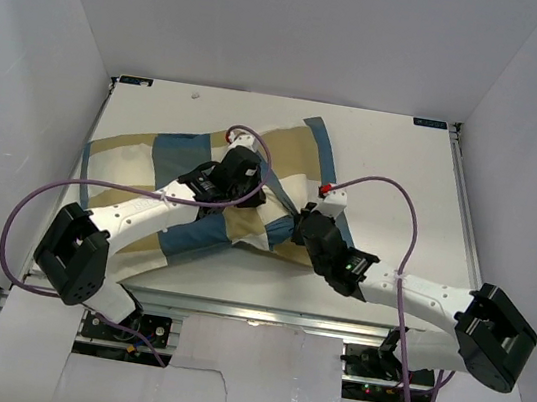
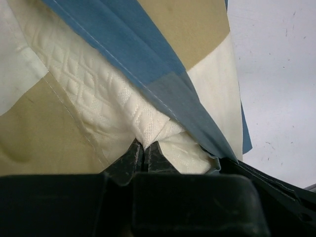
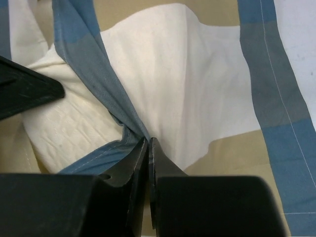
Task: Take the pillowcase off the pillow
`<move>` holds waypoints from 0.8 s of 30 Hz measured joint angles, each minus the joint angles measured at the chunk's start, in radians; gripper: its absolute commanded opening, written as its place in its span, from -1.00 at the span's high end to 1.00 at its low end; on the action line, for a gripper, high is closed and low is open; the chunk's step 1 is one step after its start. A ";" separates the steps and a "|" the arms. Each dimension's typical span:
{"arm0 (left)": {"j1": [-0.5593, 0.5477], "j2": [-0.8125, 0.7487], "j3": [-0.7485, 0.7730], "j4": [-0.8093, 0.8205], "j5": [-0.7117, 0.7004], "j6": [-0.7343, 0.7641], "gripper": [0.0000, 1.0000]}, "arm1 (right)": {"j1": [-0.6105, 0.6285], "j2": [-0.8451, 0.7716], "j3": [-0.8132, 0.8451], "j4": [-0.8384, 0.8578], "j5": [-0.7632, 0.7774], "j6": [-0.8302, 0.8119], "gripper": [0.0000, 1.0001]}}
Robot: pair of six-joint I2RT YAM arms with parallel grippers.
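The left claw (image 2: 144, 148) is clamped on the pillow (image 2: 98, 94) at its bared corner, likely anchoring it. Beside the pillow, the right claw (image 3: 148, 143) pinches the pillowcase (image 3: 197, 89) hem, apparently to peel it.

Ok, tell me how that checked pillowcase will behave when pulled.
Probably floppy: the checked tan-and-blue cloth pillowcase folds and creases where the right fingers pinch it. Likely light, its pinched edge looking thin. It may drag on the quilted cream pillow inside.
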 measured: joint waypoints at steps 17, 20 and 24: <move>0.042 -0.111 0.041 -0.109 0.119 0.008 1.00 | -0.156 -0.008 -0.180 0.259 -0.174 0.099 0.85; 0.047 -0.119 0.045 -0.130 0.133 0.009 1.00 | -0.165 0.015 -0.190 0.308 -0.203 0.099 0.85; 0.054 -0.119 0.045 -0.145 0.140 0.013 1.00 | -0.195 0.041 -0.194 0.341 -0.251 0.098 0.85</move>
